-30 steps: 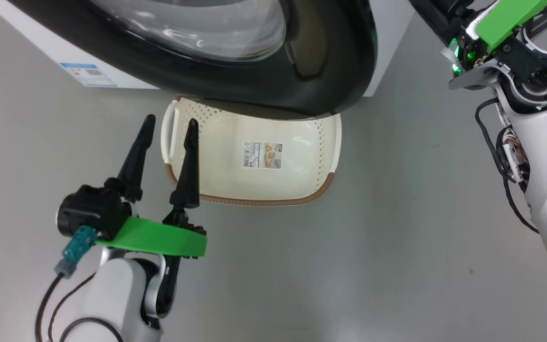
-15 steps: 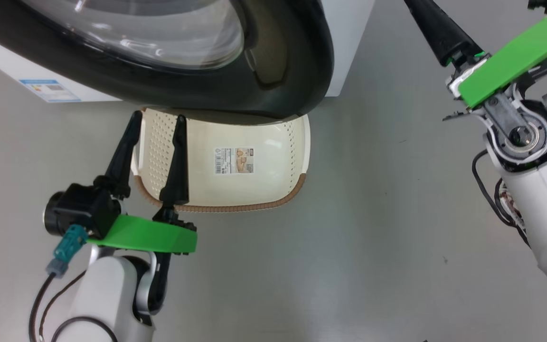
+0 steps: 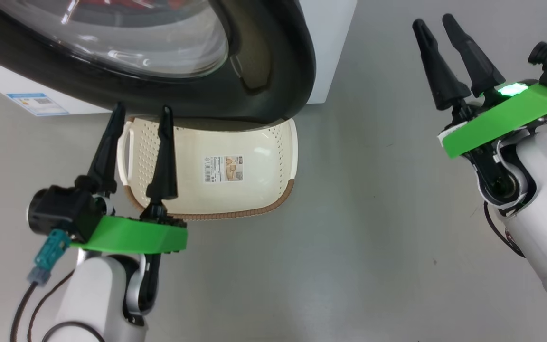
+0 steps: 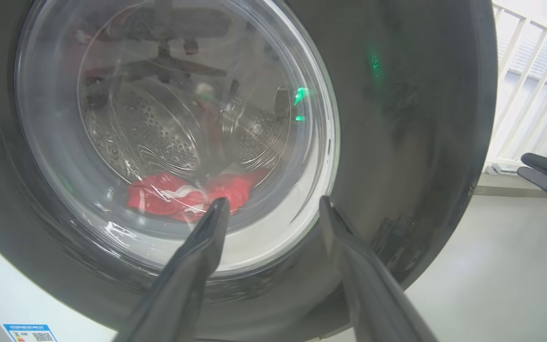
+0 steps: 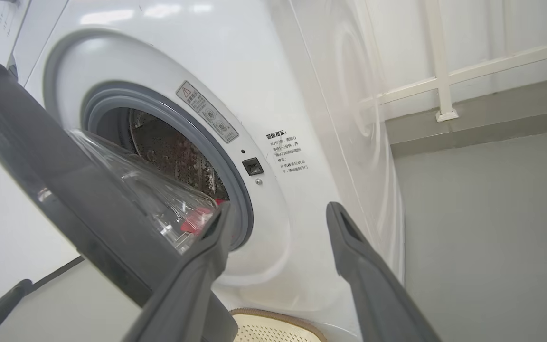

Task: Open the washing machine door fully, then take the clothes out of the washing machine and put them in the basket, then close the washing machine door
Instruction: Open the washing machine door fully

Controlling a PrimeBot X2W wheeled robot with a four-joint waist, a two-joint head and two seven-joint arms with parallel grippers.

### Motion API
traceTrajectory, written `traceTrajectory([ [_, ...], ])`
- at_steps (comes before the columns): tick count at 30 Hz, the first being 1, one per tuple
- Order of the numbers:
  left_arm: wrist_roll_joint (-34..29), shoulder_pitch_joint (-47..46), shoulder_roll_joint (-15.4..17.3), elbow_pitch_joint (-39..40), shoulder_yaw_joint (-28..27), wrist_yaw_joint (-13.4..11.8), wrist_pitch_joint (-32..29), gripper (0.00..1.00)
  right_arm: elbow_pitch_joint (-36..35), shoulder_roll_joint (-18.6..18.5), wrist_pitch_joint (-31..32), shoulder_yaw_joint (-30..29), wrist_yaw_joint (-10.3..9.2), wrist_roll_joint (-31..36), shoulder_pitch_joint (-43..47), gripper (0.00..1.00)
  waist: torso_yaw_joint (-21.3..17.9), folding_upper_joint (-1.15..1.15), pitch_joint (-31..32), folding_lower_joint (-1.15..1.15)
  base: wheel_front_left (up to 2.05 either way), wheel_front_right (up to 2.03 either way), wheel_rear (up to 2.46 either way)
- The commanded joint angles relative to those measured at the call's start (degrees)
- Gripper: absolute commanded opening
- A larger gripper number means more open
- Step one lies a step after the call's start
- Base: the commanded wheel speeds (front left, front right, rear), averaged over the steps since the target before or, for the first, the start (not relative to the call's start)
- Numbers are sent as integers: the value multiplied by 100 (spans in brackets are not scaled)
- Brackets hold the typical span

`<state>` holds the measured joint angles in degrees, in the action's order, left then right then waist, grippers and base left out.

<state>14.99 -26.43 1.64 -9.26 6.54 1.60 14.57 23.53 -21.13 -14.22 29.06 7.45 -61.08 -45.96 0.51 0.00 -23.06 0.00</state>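
The washing machine door (image 3: 273,71) stands partly open, its black rim and glass bowl hanging over the basket (image 3: 254,190) on the floor. In the right wrist view the door (image 5: 41,156) is swung off the white washing machine (image 5: 264,71), baring the grey ring and drum. The red clothes (image 4: 183,197) lie in the drum, seen through the glass, and the clothes (image 5: 197,216) peek past the door edge. My left gripper (image 3: 142,109) is open, fingers over the basket's left end, pointing at the door. My right gripper (image 3: 432,21) is open, right of the machine, touching nothing.
Bare grey floor (image 3: 373,213) spreads in front and to the right of the machine. A white railing on a low kerb (image 5: 439,61) runs behind the machine's right side. The basket (image 5: 273,327) sits right at the foot of the machine.
The head camera has moved, shifting the whole picture left. My right gripper has drawn back from the top right corner, so both its fingers now show. The left gripper stays open.
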Motion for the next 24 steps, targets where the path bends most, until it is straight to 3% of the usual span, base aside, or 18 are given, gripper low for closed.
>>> traceTrajectory([
  [1, -66, 159, 123, 187, -192, -4, 43, 100, -112, 42, -62, -18, 3, 157, 195, 100, -27, 0, 18, 0, 0, 0, 0],
  [2, -87, 198, 123, 237, -210, -11, 43, 100, -199, 151, -72, -388, 3, 525, 288, 100, -46, 0, 9, 0, 0, 0, 0],
  [3, -87, 198, 123, 237, -210, -11, 43, 100, -199, 151, -72, -388, 3, 525, 288, 100, -46, 0, 9, 0, 0, 0, 0],
  [14, -168, 292, 123, 296, -195, 3, 43, 100, -900, 973, -77, -2080, 3, 3232, 1345, 100, -42, 0, 90, 0, 0, 0, 0],
  [24, -124, 361, 123, 325, -146, 5, 43, 100, -1618, 1424, -77, -2676, 3, 4243, 2086, 100, 29, 0, 165, 0, 0, 0, 0],
])
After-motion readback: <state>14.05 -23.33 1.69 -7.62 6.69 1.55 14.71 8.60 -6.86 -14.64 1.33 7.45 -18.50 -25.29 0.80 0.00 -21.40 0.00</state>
